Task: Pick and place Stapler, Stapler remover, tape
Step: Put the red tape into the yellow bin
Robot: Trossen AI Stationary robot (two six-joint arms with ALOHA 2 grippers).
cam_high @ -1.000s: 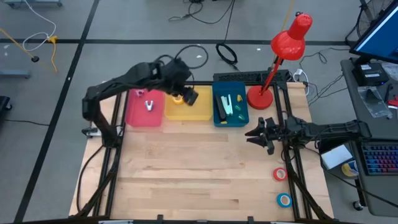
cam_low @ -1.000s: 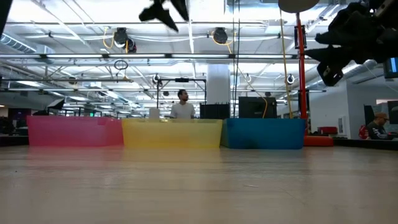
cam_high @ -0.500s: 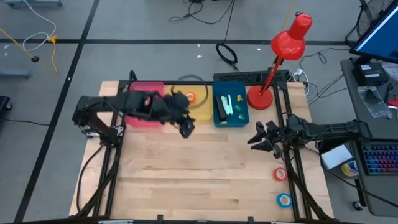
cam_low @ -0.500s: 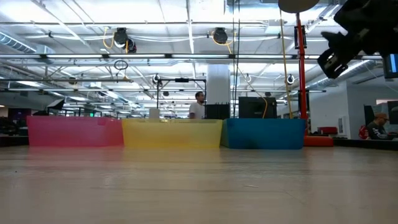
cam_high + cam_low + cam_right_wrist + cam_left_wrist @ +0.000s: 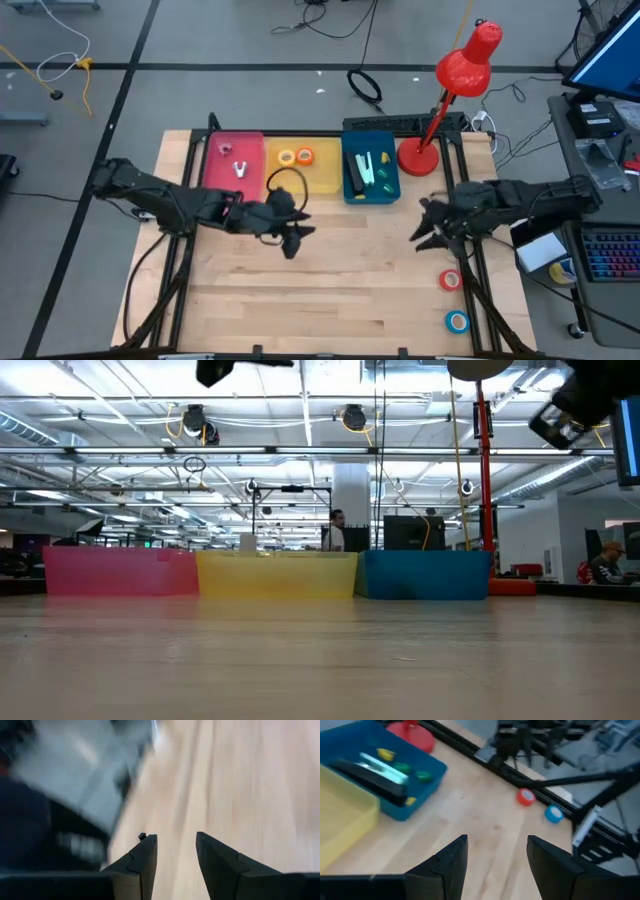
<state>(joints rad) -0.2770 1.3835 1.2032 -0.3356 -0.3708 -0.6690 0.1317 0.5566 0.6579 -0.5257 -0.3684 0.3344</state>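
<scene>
Wooden table [image 5: 330, 290] lies under my empty, parted left gripper [image 5: 291, 240] at centre (right gripper [image 5: 428, 224] parted too, centre-right).

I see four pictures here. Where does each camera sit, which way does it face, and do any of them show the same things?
High view: above the table, looking straight down; shows both arms, left gripper and right gripper.
Low view: at tabletop height, looking level at the pink bin, yellow bin and blue bin; arm parts at top.
Left wrist view: on the left arm, looking past its open fingers.
Right wrist view: on the right arm, looking down past its open fingers at the wood.
Shared: high and left wrist views both show the red tape and blue tape.
</scene>
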